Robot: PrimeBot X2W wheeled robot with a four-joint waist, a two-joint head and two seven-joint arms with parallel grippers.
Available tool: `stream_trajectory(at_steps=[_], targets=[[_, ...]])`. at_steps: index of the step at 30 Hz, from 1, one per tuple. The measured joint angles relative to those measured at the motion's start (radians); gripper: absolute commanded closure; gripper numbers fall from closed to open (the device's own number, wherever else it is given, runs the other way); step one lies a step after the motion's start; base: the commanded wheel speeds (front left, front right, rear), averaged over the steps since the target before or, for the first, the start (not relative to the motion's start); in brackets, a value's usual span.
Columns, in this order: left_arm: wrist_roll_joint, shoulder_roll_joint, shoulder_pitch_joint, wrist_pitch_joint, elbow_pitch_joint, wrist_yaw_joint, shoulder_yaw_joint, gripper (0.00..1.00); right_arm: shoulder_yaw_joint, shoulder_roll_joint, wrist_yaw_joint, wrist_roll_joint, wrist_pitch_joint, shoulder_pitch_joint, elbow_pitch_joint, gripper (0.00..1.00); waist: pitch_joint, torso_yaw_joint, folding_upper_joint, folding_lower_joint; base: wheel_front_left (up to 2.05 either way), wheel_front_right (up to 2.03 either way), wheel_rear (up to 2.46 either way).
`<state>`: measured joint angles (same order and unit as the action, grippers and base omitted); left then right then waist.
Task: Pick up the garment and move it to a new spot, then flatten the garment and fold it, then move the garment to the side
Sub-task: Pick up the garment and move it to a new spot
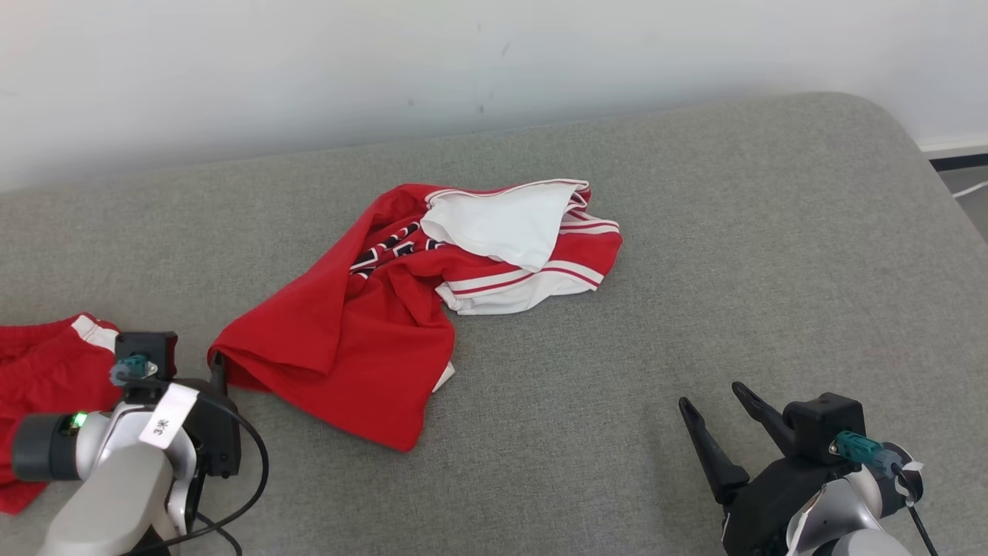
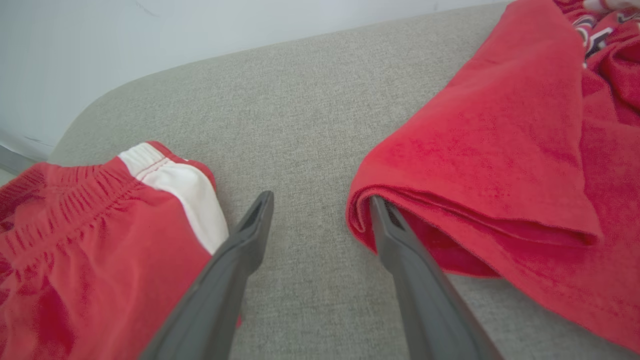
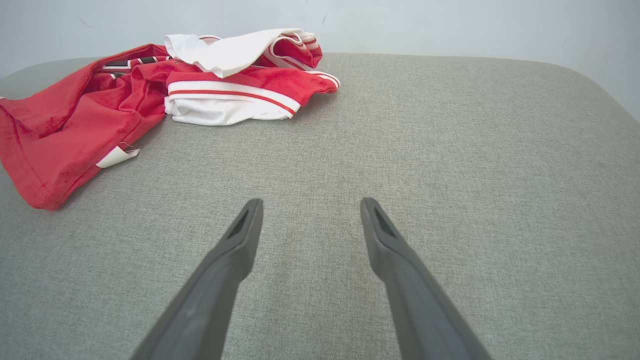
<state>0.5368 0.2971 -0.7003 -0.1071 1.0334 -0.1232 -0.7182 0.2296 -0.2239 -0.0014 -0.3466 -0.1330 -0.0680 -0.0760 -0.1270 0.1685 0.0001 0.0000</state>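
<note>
The garment (image 1: 363, 324) is a red jersey with white trim and dark lettering, lying crumpled in the middle of the grey cushion (image 1: 695, 232). My left gripper (image 1: 189, 367) sits at the garment's near-left corner. In the left wrist view the left gripper (image 2: 320, 200) is open over bare cushion, and one of its fingertips (image 2: 380, 210) touches the rolled hem of the garment (image 2: 500, 150). My right gripper (image 1: 710, 395) stands open at the lower right, well clear of the cloth. The right wrist view shows the right gripper (image 3: 311, 202) open over bare cushion, with the garment (image 3: 75, 125) at the far left.
A second red piece with a white side stripe and elastic waistband (image 1: 46, 371) lies at the left edge, just left of my left gripper (image 2: 75, 225). A pale wall (image 1: 463, 62) runs behind the cushion. The cushion's rounded corner drops to the floor (image 1: 965, 181) at the far right.
</note>
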Motion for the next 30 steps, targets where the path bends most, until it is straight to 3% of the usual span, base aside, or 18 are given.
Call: stream_trajectory(at_steps=[10, 30], targets=[[0.000, -0.005, 0.000, -0.049, -0.005, 0.000, 0.060, 0.00, -0.005, -0.014, -0.007, -0.003, 0.000, 0.029, -0.010, 0.00, 0.035, -0.021, -0.0001, 0.0000, 0.00, 0.00, 0.00], [-0.035, -0.168, 0.144, -0.070, -0.162, -0.001, -0.052, 0.00, 0.013, -0.018, -0.003, -0.003, -0.023, 0.044, 0.009, 0.00, 0.070, -0.023, -0.0001, -0.0001, 0.00, 0.00, 0.00]])
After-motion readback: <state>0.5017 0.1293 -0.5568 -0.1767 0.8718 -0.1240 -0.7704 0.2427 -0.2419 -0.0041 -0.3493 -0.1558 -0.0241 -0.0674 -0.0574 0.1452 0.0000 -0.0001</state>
